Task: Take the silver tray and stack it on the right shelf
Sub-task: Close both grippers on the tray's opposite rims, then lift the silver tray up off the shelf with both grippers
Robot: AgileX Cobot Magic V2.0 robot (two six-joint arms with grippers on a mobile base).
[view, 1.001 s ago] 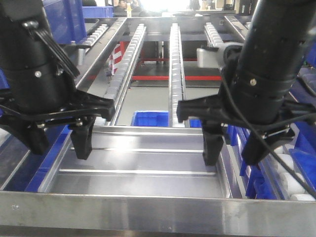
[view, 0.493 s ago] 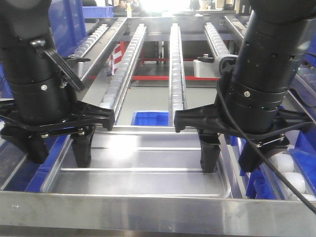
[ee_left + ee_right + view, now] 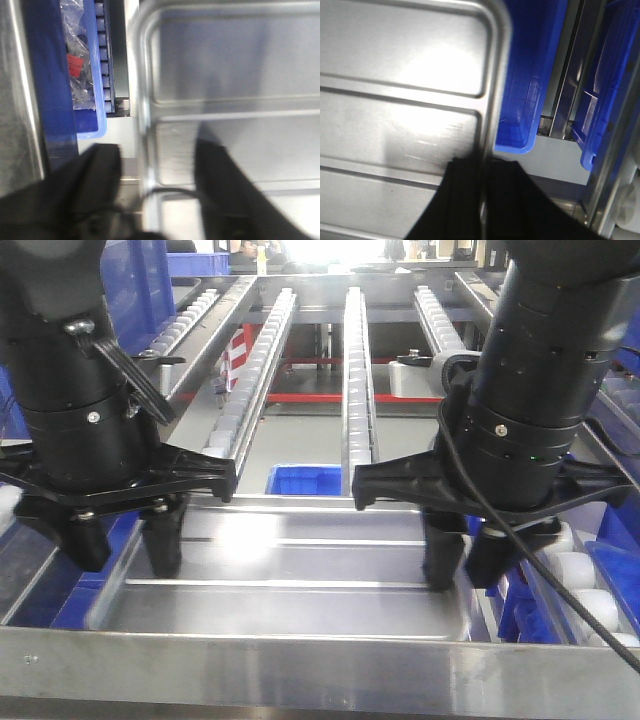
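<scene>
Two pincers work on the shiny stainless-steel rectangular tray with rounded corners and two raised ridges (image 3: 300, 575). The tray lies below and between them, just behind the broad polished front rail of the steel-framed roller shelf (image 3: 300, 670). A dark-blue plastic crate (image 3: 305, 478) sits beyond the tray, ahead of both pincers.

Change over the last second: both arms have descended, and the right pincer (image 3: 466, 562) has narrowed from a wide straddle to a clamp. Its fingers now meet on the tray's right rim, one inside and one outside, as the right wrist view confirms. The left pincer (image 3: 126, 556) remains spread, with the left rim passing between its fingers and no visible contact.

Consequence: the grasp appears half complete. The left pincer probably has to clamp before any lift, since lifting by one rim risks tilting the tray.
</scene>
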